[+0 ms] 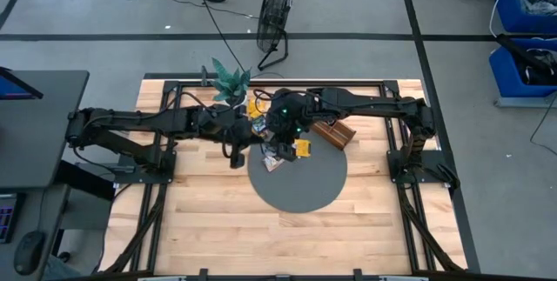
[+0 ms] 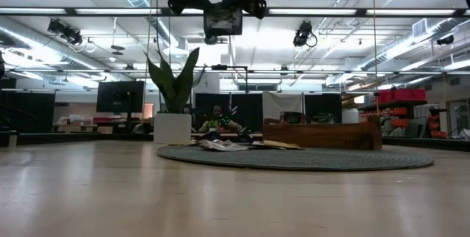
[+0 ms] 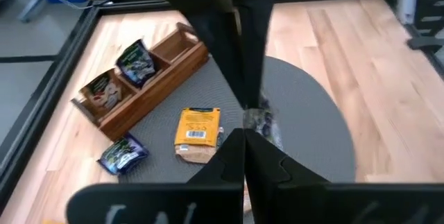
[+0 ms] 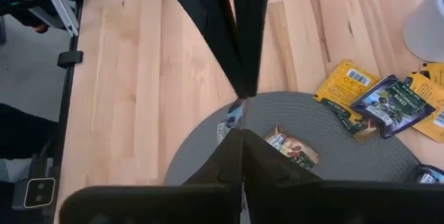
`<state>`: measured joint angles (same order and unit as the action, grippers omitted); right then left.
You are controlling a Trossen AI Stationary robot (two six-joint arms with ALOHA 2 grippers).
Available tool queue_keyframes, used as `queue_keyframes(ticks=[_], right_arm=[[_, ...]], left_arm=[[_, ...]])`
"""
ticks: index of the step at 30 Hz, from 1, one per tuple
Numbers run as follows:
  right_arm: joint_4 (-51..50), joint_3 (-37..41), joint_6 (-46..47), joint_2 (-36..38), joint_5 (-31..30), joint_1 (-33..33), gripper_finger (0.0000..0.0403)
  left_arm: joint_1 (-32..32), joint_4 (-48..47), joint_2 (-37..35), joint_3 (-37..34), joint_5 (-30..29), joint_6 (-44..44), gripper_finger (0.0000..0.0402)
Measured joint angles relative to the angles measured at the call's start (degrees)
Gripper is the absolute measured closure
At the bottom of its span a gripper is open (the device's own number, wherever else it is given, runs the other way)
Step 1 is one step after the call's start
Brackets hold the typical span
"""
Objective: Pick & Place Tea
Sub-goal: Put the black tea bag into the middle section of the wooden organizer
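Note:
Both arms meet over the round grey mat (image 1: 305, 185). My right gripper (image 4: 240, 113) hangs high above it, shut on a tea packet (image 2: 222, 21) that shows as a dark square in the low view. My left gripper (image 3: 244, 120) hovers beside it (image 1: 235, 153), shut on the same packet. Loose tea lies below: a yellow packet (image 3: 198, 125), a brownish one (image 3: 194, 153), a dark blue one (image 3: 121, 153) and a whitish one (image 1: 274, 163) on the mat. More yellow and blue packets (image 4: 388, 102) lie near the pot. My right gripper pinches the tea packet between its two fingers, and only a small bluish-white corner (image 4: 234, 117) shows at the fingertips in the wrist view. The packet hangs below the gripper, lifted well clear of the mat, its flat face toward the table's near edge.
The long brown wooden tray (image 3: 142, 78) lies at the mat's far right edge (image 1: 335, 133), with two packets standing in its compartments. A potted green plant (image 1: 231, 81) stands at the far edge of the table. Bare wood stretches toward the near edge.

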<state>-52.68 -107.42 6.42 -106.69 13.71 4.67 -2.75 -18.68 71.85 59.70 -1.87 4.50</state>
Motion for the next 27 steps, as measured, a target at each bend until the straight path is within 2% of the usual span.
queue_keyframes(ticks=[9,15,23,27], right_arm=[[-0.7,0.0,0.4,0.0,-2.1,0.3,0.0401],[-7.1,0.0,-0.8,0.5,-4.2,2.1,0.0402],[-8.6,0.8,-2.6,4.4,-6.9,8.9,0.0403],[-7.3,6.2,-2.8,9.8,-9.1,13.3,0.0403]], left_arm=[[0.0,0.2,0.0,0.0,-4.8,-2.0,0.0363],[0.0,-1.0,-2.2,0.0,-10.1,-7.3,0.0354],[0.0,-3.7,-7.1,0.0,-13.4,-10.2,0.0354],[0.0,-6.2,-8.8,0.0,-14.1,-11.7,0.0354]])
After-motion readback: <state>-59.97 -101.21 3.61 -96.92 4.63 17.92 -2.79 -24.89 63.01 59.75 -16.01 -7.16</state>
